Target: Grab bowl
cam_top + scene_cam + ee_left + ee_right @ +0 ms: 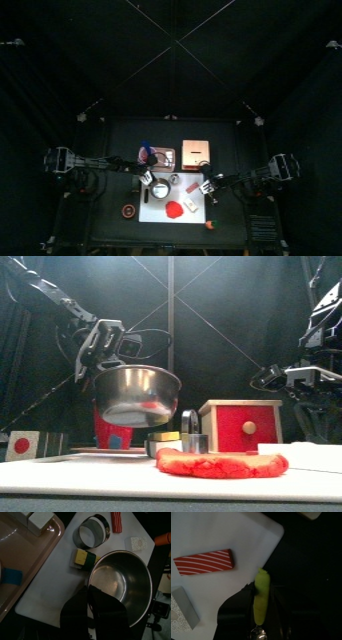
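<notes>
The bowl (pixel 135 395) is shiny steel and hangs tilted above the table, clear of the white mat. My left gripper (pixel 106 366) is shut on its rim from the left. In the left wrist view one jaw lies inside the bowl (pixel 127 577) over its near rim, at my left gripper (pixel 90 593). From above, the bowl (pixel 159 189) shows as a small pale circle beside the left gripper (pixel 147 179). My right gripper (pixel 211 184) is down at the mat's right edge around a yellow-green utensil handle (pixel 261 594); its jaws are lost against the dark.
A flat red disc (pixel 221 463) lies at the front edge, a red-fronted wooden box (pixel 242 425) behind it. A metal ring (pixel 93 532), a yellow-green block (pixel 85 558) and a pink tray (pixel 30 559) sit behind the bowl. A red striped block (pixel 203 562) lies near the right arm.
</notes>
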Available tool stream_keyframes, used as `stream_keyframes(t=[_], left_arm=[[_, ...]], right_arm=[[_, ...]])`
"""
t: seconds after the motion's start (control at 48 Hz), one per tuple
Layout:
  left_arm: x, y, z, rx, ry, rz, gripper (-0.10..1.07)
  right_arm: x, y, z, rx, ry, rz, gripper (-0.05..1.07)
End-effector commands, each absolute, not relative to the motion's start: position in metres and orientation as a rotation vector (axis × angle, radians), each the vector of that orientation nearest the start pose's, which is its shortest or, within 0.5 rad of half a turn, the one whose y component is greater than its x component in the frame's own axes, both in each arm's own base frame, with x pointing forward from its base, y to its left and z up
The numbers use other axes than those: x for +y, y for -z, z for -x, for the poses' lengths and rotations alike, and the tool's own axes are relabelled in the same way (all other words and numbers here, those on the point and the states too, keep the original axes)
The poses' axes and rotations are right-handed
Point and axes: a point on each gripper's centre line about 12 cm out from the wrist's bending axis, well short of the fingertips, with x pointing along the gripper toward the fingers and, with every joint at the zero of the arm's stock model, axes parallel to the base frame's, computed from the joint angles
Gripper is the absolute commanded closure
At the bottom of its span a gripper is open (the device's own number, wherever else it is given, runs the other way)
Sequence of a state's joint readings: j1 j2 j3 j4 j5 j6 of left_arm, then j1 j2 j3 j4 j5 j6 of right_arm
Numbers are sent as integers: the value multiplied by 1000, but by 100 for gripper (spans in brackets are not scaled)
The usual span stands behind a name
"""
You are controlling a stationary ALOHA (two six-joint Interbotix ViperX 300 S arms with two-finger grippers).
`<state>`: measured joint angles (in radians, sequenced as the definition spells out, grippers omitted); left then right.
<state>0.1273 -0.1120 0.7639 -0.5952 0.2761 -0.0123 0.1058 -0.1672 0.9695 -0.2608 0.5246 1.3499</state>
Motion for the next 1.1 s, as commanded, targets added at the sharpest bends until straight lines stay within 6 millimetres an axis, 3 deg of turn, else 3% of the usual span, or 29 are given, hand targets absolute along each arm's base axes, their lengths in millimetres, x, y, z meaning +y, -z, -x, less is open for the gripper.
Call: stream_keyframes(t=[0.0,0.292,0.604,0.854,1.083], left_arm=[[26,-169,-344,831,-225,667,67],[26,-168,-343,832,-227,670,67],[26,-165,-343,840,-229,668,67],[30,-162,-352,839,-239,672,67],[33,-158,-361,833,-248,658,67]], right_arm=[[12,-120,-262,1071,695,-812,46],[8,-159,-277,936,614,-786,48],[-6,-216,-283,705,497,-717,48],[-16,-260,-309,439,285,-672,48],[-31,-285,-332,277,146,-618,48]])
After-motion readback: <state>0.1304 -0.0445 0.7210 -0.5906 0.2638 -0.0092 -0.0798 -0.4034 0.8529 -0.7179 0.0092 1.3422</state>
